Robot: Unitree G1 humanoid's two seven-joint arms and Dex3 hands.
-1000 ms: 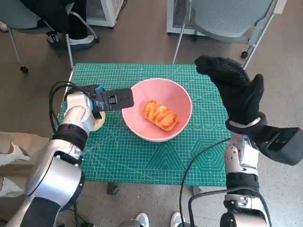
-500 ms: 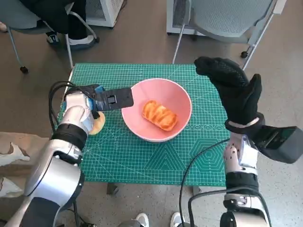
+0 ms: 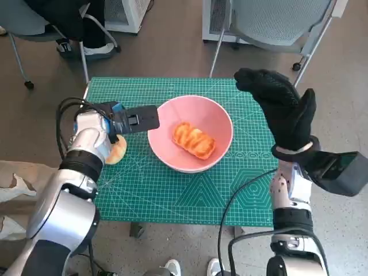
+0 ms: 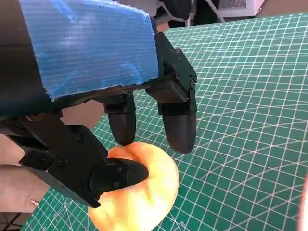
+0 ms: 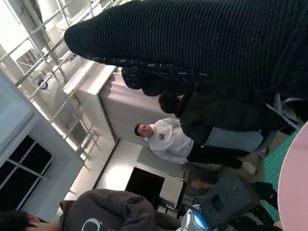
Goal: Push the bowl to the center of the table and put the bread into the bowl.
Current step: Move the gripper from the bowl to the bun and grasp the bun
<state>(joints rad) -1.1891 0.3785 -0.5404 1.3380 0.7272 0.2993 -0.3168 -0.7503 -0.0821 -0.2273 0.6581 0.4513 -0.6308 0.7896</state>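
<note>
The pink bowl (image 3: 221, 115) stands about mid-table on the green mat (image 3: 172, 190), with a glazed, twisted bread (image 3: 194, 140) lying inside it. A round orange bun (image 3: 115, 152) sits at the mat's left edge. My left hand (image 3: 123, 121) is over that bun. In the left wrist view the thumb presses into the bun (image 4: 134, 192) and the fingers (image 4: 177, 130) touch its top. My right hand (image 3: 284, 112) is raised above the table's right side, fingers stretched out, holding nothing. The right wrist view shows the glove (image 5: 202, 38) and a sliver of the bowl (image 5: 293, 183).
A grey chair (image 3: 276, 23) stands behind the table. A seated person's legs (image 3: 69, 23) and another chair are at the back left. Cables loop beside my left forearm (image 3: 86, 167). People (image 5: 168, 139) appear in the right wrist view.
My left hand has shifted slightly to the left, and more of the bun shows beneath it. The right hand, bowl and twisted bread have hardly moved.
</note>
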